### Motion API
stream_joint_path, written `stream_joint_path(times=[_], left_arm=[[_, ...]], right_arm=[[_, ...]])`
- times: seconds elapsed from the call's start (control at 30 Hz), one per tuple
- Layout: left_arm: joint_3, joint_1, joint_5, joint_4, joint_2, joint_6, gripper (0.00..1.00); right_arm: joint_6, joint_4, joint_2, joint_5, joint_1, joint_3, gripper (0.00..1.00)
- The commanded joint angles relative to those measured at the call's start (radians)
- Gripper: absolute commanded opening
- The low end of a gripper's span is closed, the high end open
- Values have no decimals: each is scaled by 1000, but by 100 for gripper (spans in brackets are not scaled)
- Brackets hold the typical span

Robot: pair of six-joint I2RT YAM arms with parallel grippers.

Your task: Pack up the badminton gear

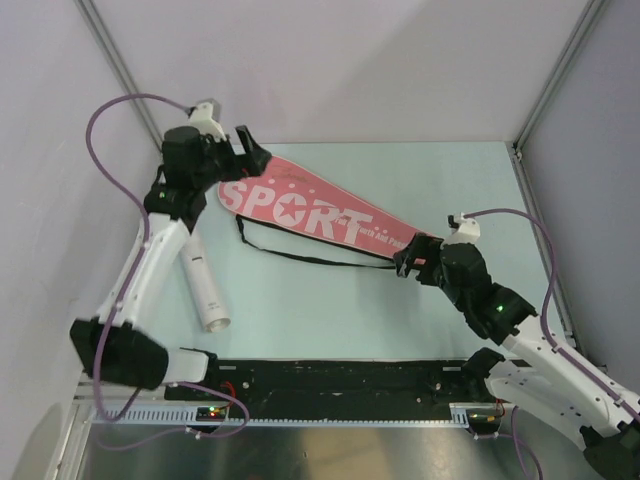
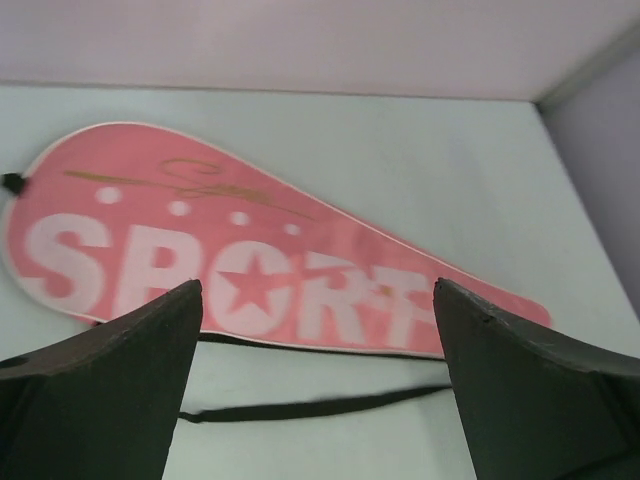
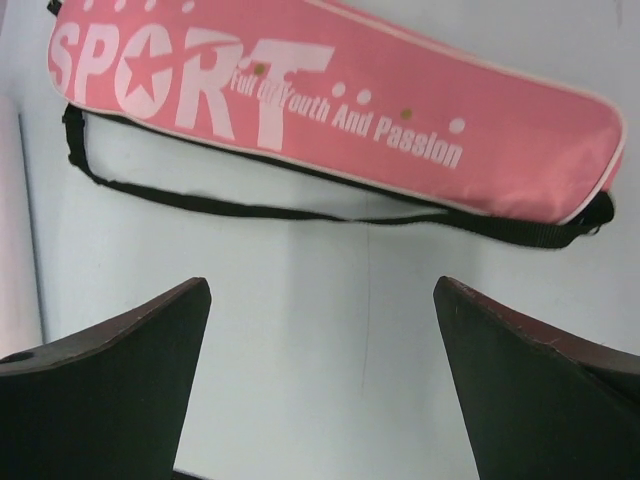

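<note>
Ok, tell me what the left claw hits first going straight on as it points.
Probably the pale back wall, beyond the pink racket-shaped fabric SPORT bag, centred ahead of the open left claw; its black strap lies nearer but lower. Depth is unclear.

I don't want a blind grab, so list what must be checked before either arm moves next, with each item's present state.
1. Left gripper open and empty: ok.
2. Right gripper open and empty: ok.
3. Pink racket-shaped "SPORT" bag lying flat on the pale green table, one gripper near each end: ok.
4. Thin black strap loose on the table beside the bag, not caught between either gripper's fingers: ok.
5. Long white tube packed: not ok, it lies outside the bag beside the left arm.
6. Rackets and shuttlecock packed: cannot tell, none are in view.
</note>
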Motion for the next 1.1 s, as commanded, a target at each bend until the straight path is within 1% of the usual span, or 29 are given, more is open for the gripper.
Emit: stream_joint_path(times=[0.0, 0.07, 0.2, 0.27, 0.33, 0.43, 0.57, 0.67, 0.77, 0.87, 0.97, 1.07], left_arm=[[-125, -114, -61, 18, -174, 4, 100], [-195, -155, -80, 17, -230, -24, 100], [-362, -195, -72, 14, -333, -64, 100], [-440, -203, -76, 13, -398, -62, 100], [-503, -205, -85, 8, -457, -53, 100], [-570, -205, -107, -4, -526, -29, 100], [-612, -206, -120, -29, -578, 3, 100], [-637, -205, -142, -38, -618, 25, 100], [-655, -205, -171, -43, -655, 42, 100], [-661, -206, -199, -54, -678, 46, 100], [-665, -205, -234, -60, -686, 47, 100], [-661, -206, -255, -62, -683, 44, 100]], right_arm=[[-201, 125, 49, 40, -44, 32, 99], [-263, 219, 129, 14, -112, 37, 100], [-274, 323, 328, -186, -313, 97, 99], [-288, 343, 434, -283, -386, 142, 99], [-319, 331, 540, -357, -440, 197, 99], [-341, 253, 682, -418, -503, 284, 98], [-345, 242, 820, -503, -565, 321, 97], [-354, 244, 889, -553, -594, 335, 96], [-364, 200, 943, -569, -607, 360, 95], [-361, 150, 963, -569, -602, 372, 93], [-354, 84, 947, -599, -562, 357, 91], [-328, 59, 886, -614, -479, 300, 88]])
